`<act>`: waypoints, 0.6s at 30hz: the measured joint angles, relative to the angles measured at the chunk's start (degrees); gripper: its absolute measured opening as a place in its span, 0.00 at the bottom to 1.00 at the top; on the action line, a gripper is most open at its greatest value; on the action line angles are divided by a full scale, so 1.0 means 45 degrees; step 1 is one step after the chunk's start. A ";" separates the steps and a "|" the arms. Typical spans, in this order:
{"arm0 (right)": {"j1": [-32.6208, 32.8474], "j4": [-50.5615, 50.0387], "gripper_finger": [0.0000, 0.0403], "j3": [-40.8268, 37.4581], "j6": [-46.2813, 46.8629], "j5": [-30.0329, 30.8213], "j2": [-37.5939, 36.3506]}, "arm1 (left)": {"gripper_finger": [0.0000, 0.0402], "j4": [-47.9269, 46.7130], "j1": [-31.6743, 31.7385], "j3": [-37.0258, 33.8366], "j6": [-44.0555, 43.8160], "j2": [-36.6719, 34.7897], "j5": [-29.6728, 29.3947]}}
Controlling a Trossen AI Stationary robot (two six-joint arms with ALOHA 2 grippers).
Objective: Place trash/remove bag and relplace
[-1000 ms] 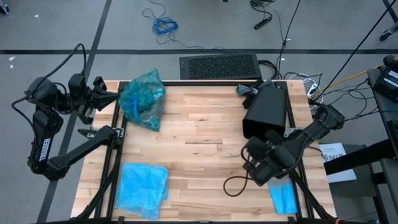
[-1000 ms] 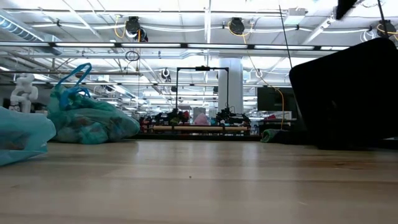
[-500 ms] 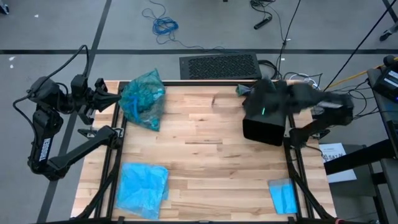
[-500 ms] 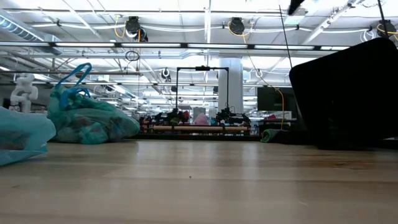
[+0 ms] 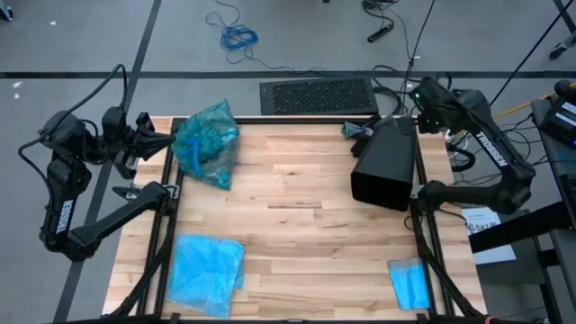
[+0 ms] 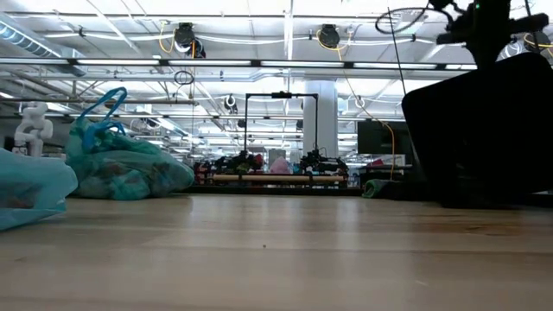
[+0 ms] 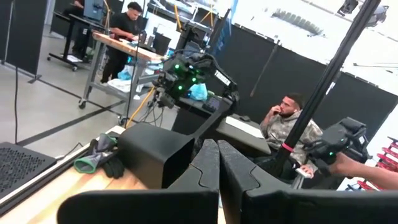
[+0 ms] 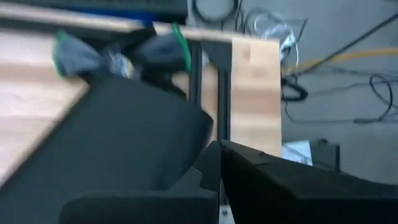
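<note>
1. A wooden table (image 5: 297,225) is seen from above, with one dark robot arm at each side.
2. The tied dark teal bag (image 5: 205,144), bulging with trash, sits at the table's far left corner, already out of the bin.
3. The left gripper (image 5: 160,142) waits just beside that bag at the table's left edge; its wrist view shows its two fingers pressed together, holding nothing.
4. A black bin (image 5: 385,164) lies tipped on its side near the far right of the table, unlined, with black gloves (image 5: 358,130) just behind it.
5. The right gripper (image 5: 423,90) hangs above the far right corner, over the bin's far end; its wrist view shows the fingers (image 8: 214,163) closed and empty.
6. The replacement — a light sky-blue bag (image 5: 207,265) — lies flat at the near left of the table, well apart from the bin. A small blue folded cloth (image 5: 410,283) lies at the near right.
7. The step in hand looks like relining the bin. To do it well, the bin likely needs standing upright first — gripped by its rim, not its smooth wall — before the sky-blue bag is fetched, opened wide and folded over the rim.
</note>
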 joint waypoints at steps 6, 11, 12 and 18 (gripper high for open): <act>-0.1167 0.0030 0.00 -0.1334 -0.1034 -0.0920 0.0014 | 0.00 0.0011 0.0000 0.0000 -0.0015 0.0000 -0.0035; -0.1885 0.0028 0.00 -0.2659 -0.1541 -0.1276 -0.0066 | 0.00 0.0000 0.0004 0.0000 -0.0092 0.0000 -0.0035; -0.2042 0.0020 0.00 -0.2978 -0.1661 -0.1479 -0.0068 | 0.00 -0.0010 0.0000 0.0000 -0.0092 0.0000 -0.0034; -0.2418 0.0369 0.00 -0.4851 -0.2114 -0.3134 -0.0170 | 0.00 -0.0588 0.0000 0.0000 0.0118 0.0000 -0.0035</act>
